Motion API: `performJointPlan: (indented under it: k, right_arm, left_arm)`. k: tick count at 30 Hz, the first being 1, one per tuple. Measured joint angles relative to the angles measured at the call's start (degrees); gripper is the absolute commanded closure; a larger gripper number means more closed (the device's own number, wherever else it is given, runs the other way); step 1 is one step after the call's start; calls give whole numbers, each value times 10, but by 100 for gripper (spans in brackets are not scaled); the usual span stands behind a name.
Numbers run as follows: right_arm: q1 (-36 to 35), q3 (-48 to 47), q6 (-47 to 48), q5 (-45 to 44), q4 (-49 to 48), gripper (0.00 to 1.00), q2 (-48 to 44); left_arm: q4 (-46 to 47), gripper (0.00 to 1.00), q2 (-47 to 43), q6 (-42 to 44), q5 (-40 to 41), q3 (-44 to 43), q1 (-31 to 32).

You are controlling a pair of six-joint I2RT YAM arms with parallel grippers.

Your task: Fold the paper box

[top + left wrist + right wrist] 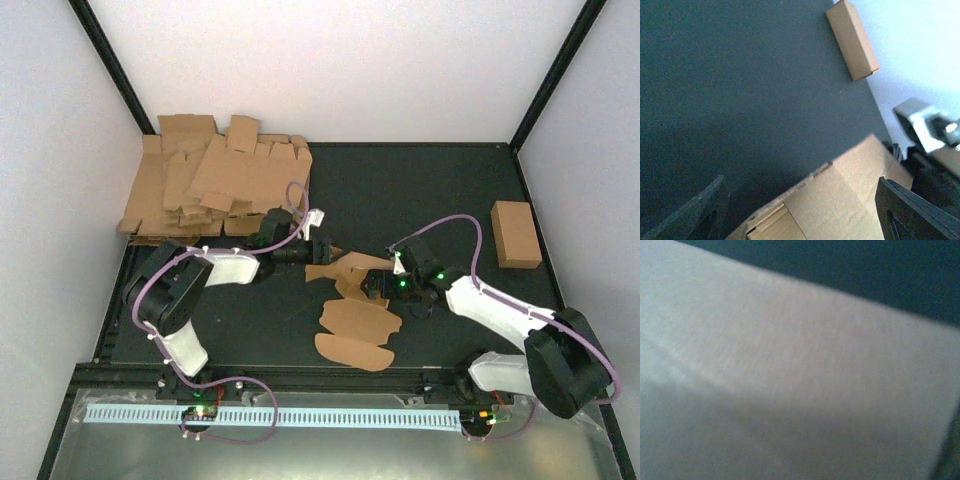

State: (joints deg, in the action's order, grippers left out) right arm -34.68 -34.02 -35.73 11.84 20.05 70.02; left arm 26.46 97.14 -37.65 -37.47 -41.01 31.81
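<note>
The brown die-cut cardboard paper box [355,325] lies mid-table, flaps splayed. The left gripper [800,182] straddles its end, jaws spread wide. I cannot tell whether the right gripper [378,284], close against it, grips

The paper box [840,200] sits between the left end effector's [802,210] spread fingers [912,215], a cardboard brick [852,39] lying well beyond

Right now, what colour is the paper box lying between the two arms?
Plain brown; the paper box shows best in the top view.
</note>
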Motion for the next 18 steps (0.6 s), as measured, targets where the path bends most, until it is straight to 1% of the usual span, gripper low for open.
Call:
performJointPlan:
  k: [2, 6, 9, 13, 18]
  right_arm:
    - [16, 0, 0, 16, 1, 1, 11]
    - [30, -7, 17, 31, 19, 0, 8]
    - [30, -18, 37, 47, 38, 0, -7]
    - [30, -32, 64, 54, 81, 1, -29]
    - [30, -41, 82, 47, 137, 0, -72]
  left_arm:
    - [5, 15, 17, -4, -3, -28, 0]
    - [-18, 11, 19, 13, 1, -70, -4]
    - [-58, 7, 17, 43, 11, -103, -10]
    - [-122, 6, 12, 86, 28, -142, -16]
    - [-196, 6, -42, 135, 60, -149, -19]
